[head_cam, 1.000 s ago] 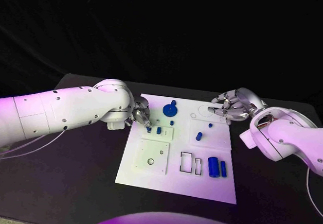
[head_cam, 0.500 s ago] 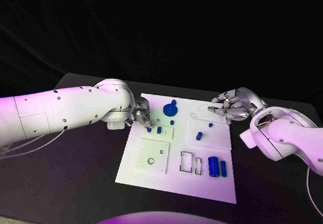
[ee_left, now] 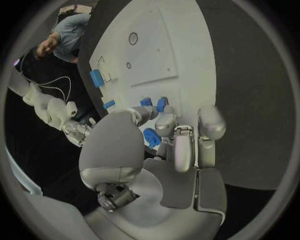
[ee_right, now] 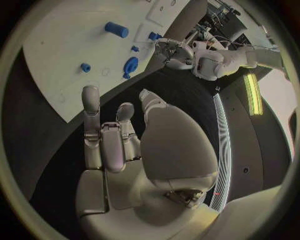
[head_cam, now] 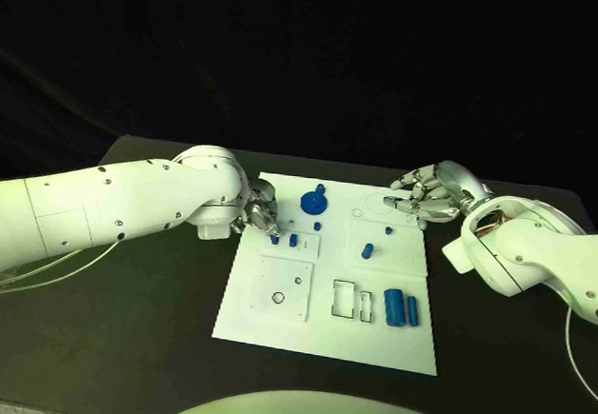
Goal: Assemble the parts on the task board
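The white task board (head_cam: 373, 341) is lying in the middle of the black table (head_cam: 111, 337), with blue parts spread over it: a round disc-shaped part (head_cam: 314, 203) near the far edge, two small blocks (head_cam: 286, 240) by the board's left edge, a short peg (head_cam: 369, 251) near the middle, and two cylinders (head_cam: 403, 309) lying side by side toward the right edge. The left hand (head_cam: 260, 216) is hovering over the board's left edge, its fingers curled down just beside the two small blocks; the left wrist view shows the fingertips (ee_left: 164, 122) close above them, but I cannot tell whether anything is being held. The right hand (head_cam: 430, 197) is poised over the board's far right corner, fingers loosely spread and holding nothing.
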